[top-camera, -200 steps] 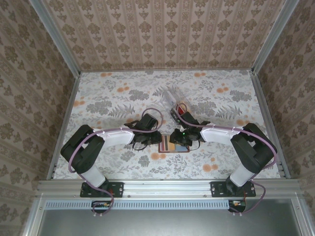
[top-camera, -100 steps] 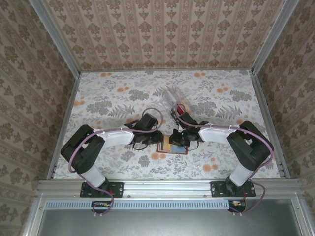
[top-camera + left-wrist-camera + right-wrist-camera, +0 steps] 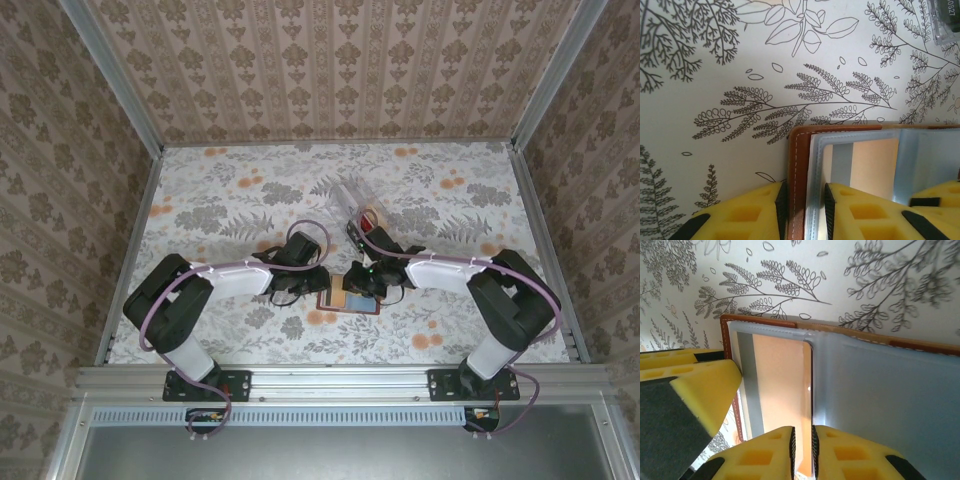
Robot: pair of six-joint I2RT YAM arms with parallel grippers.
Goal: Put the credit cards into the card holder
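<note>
Card holder (image 3: 796, 165) in clench of left gripper (image 3: 804, 200); clear case (image 3: 945, 22) label perhaps "0327".

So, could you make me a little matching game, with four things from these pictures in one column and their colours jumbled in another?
Things:
1. left fingers
2. card holder cover
3. card holder pockets
4. table

Colours:
A. clear, faintly bluish
B. pale with leaf drawings
C. yellow
D. brown leather

Pairs: 1-C, 2-D, 3-A, 4-B
</note>
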